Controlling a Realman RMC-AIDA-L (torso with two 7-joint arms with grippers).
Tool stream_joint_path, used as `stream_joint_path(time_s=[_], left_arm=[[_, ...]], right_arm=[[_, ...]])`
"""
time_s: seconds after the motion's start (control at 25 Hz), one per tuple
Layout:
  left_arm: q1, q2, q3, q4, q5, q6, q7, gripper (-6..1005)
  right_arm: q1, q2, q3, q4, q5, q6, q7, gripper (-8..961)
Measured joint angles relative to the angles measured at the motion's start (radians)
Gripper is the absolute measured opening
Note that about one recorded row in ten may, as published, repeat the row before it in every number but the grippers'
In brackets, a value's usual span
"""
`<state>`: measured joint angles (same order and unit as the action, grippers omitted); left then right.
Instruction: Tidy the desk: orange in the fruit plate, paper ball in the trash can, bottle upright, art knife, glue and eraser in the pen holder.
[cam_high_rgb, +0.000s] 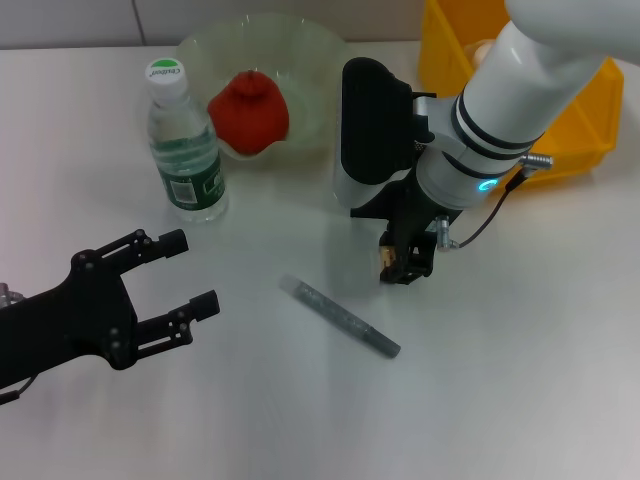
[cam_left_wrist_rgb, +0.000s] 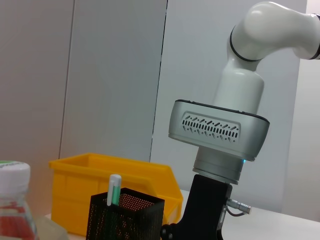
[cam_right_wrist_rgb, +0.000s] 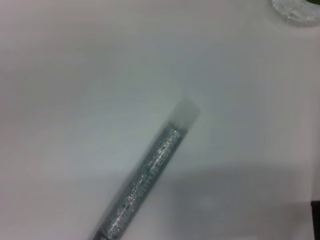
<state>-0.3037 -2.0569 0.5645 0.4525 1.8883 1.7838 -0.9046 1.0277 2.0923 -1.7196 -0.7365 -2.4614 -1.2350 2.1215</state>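
The glue stick (cam_high_rgb: 339, 318) is seen lying flat on the table (cam_high_rgb: 520, 380), long axis diagonal, just left of and nearer the right gripper (cam_high_rgb: 405, 262), finger state indiscernible, while the left gripper (cam_high_rgb: 180, 273), fingers apart, is parked farther off.

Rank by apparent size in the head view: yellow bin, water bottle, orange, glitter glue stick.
1. Yellow plastic bin, partly hidden
2. Clear plastic water bottle
3. Orange
4. Silver glitter glue stick, thinnest though long

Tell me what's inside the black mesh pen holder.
In the left wrist view, a green-and-white stick with a white tip stands up out of the pen holder. Anything lower down is hidden by the mesh walls.
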Motion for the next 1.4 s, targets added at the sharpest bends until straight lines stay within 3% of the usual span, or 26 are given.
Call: stream_joint_path(time_s=[0.28,0.56,0.72,0.92,1.2,1.4], left_arm=[[0.0,0.0,0.0,0.0,0.0,0.0,0.0,783],[0.0,0.002,-0.002,0.0,0.0,0.0,-0.001,783],[0.0,0.004,-0.002,0.0,0.0,0.002,-0.001,783],[0.0,0.004,-0.002,0.0,0.0,0.003,0.0,783],[-0.003,0.001,-0.005,0.0,-0.001,0.003,0.001,783],[-0.005,0.0,-0.005,0.0,-0.002,0.001,0.0,783]], right_arm=[[-0.003,0.0,0.03,-0.026,0.004,-0.034,0.0,403],[-0.055,-0.006,0.215,-0.147,0.052,-0.141,-0.045,402],[-0.136,-0.008,0.314,-0.225,0.161,-0.168,-0.131,402],[-0.246,-0.008,0.343,-0.263,0.315,-0.157,-0.256,402],[-0.424,-0.011,0.365,-0.199,0.639,-0.123,-0.538,401],[-0.472,-0.012,0.442,0.014,0.847,-0.175,-0.841,408]])
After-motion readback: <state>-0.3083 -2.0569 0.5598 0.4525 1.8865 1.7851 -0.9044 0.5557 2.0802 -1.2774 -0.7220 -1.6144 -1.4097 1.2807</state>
